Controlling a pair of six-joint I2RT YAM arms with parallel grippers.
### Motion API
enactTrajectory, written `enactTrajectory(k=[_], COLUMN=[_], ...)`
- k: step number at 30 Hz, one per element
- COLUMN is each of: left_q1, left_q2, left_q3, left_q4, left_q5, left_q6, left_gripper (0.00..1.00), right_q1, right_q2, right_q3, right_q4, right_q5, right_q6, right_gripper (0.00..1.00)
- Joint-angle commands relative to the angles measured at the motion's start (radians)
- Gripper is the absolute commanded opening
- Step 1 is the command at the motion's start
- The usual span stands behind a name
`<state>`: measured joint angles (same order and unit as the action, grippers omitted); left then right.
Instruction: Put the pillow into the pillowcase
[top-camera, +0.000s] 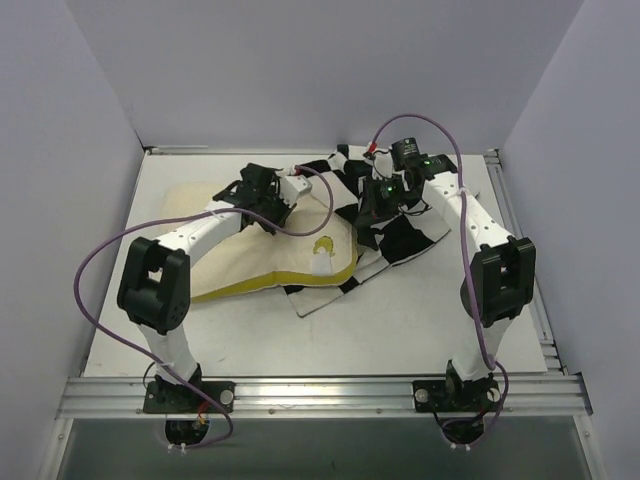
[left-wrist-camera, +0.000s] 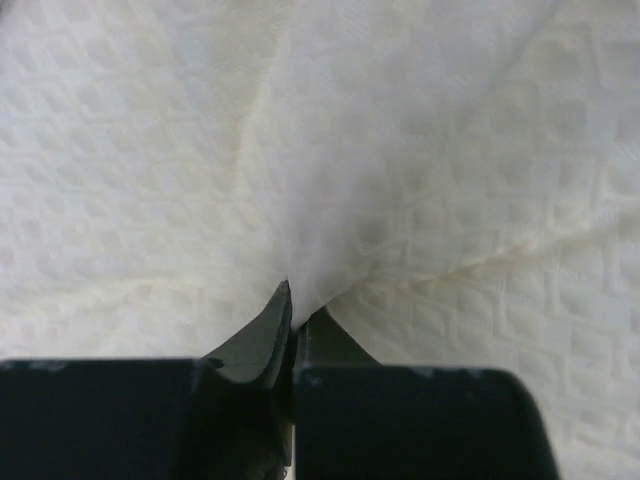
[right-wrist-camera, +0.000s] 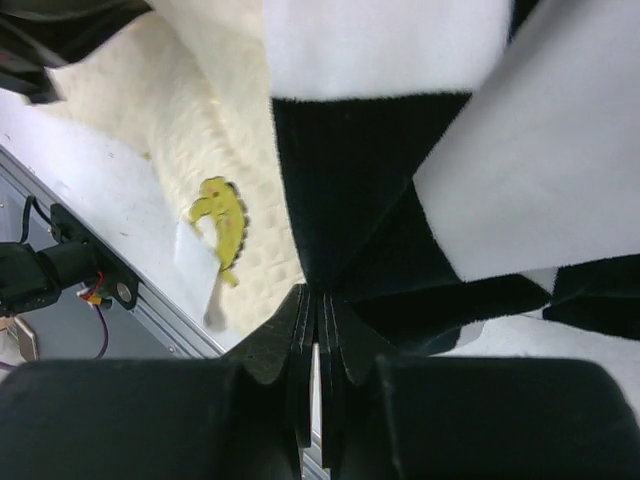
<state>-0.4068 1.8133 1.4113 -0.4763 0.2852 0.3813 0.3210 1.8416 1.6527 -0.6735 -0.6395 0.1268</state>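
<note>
Lying left-to-right on the surface (top-camera: 400, 330), the pillow (top-camera: 255, 262) meets the pillowcase (top-camera: 408, 238) at its right end; left claw (left-wrist-camera: 293, 300) pinches pillow fabric, right claw (right-wrist-camera: 318, 300) is clamped on pillowcase cloth.

My left arm (top-camera: 195, 235) and right arm (top-camera: 478, 225) stretch forward; left gripper (left-wrist-camera: 295, 305) pinched on the pillow (left-wrist-camera: 150, 150), right gripper (right-wrist-camera: 318, 300) pinched on the pillowcase (right-wrist-camera: 350, 180)

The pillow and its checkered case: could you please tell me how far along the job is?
Done: little; only the corner of the pillow by its logo overlaps the pillowcase. In hand: the left gripper pinches the pillow's cover, and the right gripper is shut on a fold of the pillowcase. Left: most of the pillow lies bare on the table and has to go inside.
</note>
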Motion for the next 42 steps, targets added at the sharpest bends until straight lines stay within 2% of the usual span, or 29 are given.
enactTrajectory(k=[1, 4, 6, 7, 8, 10, 11, 12, 13, 16, 18, 20, 25, 28, 34, 36, 37, 38, 41, 42], left_q1=[-0.113, -0.165, -0.176, -0.17, -0.147, -0.119, -0.106, -0.089, -0.087, -0.098, -0.133, -0.173, -0.312, -0.328, -0.339, -0.342, -0.34, -0.334, -0.296, -0.277], left_q2=[-0.01, -0.005, -0.011, -0.032, -0.049, -0.119, -0.144, -0.169, -0.207, -0.276, -0.298, -0.312, -0.218, -0.155, -0.022, 0.006, 0.029, 0.035, 0.031, 0.018], left_q3=[-0.115, -0.158, -0.158, -0.156, -0.155, -0.166, -0.164, -0.149, -0.138, -0.127, -0.15, -0.195, -0.23, -0.241, -0.222, -0.183, -0.158, -0.138, -0.081, -0.074], left_q4=[0.279, 0.32, 0.298, 0.273, 0.253, 0.208, 0.177, 0.142, 0.042, -0.111, -0.148, -0.156, -0.137, -0.037, 0.047, 0.03, -0.014, -0.033, -0.103, -0.117], left_q5=[-0.277, -0.31, -0.285, -0.191, -0.137, -0.04, 0.064, 0.124, 0.168, 0.265, 0.296, 0.27, 0.142, 0.092, 0.034, 0.035, 0.048, 0.066, 0.211, 0.274], left_q6=[-0.01, -0.036, -0.079, -0.082, -0.081, -0.076, -0.059, 0.009, 0.066, 0.255, 0.359, 0.404, 0.528, 0.53, 0.553, 0.539, 0.525, 0.506, 0.433, 0.395], left_gripper=[0.0, 0.0, 0.21, 0.46, 0.6, 0.78, 0.88, 0.95, 0.96, 0.97, 0.97, 0.98, 0.97, 0.98, 0.94, 0.75, 0.62, 0.42, 0.18, 0.02], right_q1=[0.003, 0.009, 0.012, 0.012, 0.007, -0.006, -0.029, -0.043, -0.063, -0.152, -0.209, -0.241, -0.292, -0.283, -0.223, -0.208, -0.209, -0.209, -0.223, -0.224], right_q2=[-0.019, 0.027, 0.057, 0.067, 0.073, 0.062, 0.05, 0.018, -0.001, -0.082, -0.125, -0.142, -0.128, -0.11, 0.014, 0.016, 0.007, -0.005, -0.057, -0.088], right_q3=[0.042, 0.103, 0.131, 0.14, 0.145, 0.127, 0.089, 0.067, 0.038, -0.097, -0.198, -0.258, -0.416, -0.499, -0.467, -0.458, -0.464, -0.47, -0.499, -0.519], right_q4=[-0.052, -0.052, -0.052, -0.054, -0.054, -0.06, -0.063, -0.073, -0.08, -0.086, -0.084, -0.08, -0.035, 0.08, 0.167, 0.172, 0.179, 0.19, 0.201, 0.212], right_q5=[-0.032, -0.051, -0.051, -0.051, -0.051, -0.046, -0.042, -0.039, -0.038, -0.029, -0.008, 0.007, 0.021, 0.023, 0.026, 0.024, 0.021, 0.026, 0.031, 0.037], right_q6=[0.02, 0.054, 0.071, 0.077, 0.089, 0.091, 0.082, 0.073, 0.06, 0.039, 0.033, 0.03, 0.066, 0.123, 0.171, 0.172, 0.172, 0.172, 0.149, 0.128], right_gripper=[0.0, 0.0, 0.0, 0.0, 0.02, 0.13, 0.23, 0.44, 0.53, 0.79, 0.8, 0.8, 0.71, 0.72, 0.68, 0.65, 0.65, 0.64, 0.63, 0.61])
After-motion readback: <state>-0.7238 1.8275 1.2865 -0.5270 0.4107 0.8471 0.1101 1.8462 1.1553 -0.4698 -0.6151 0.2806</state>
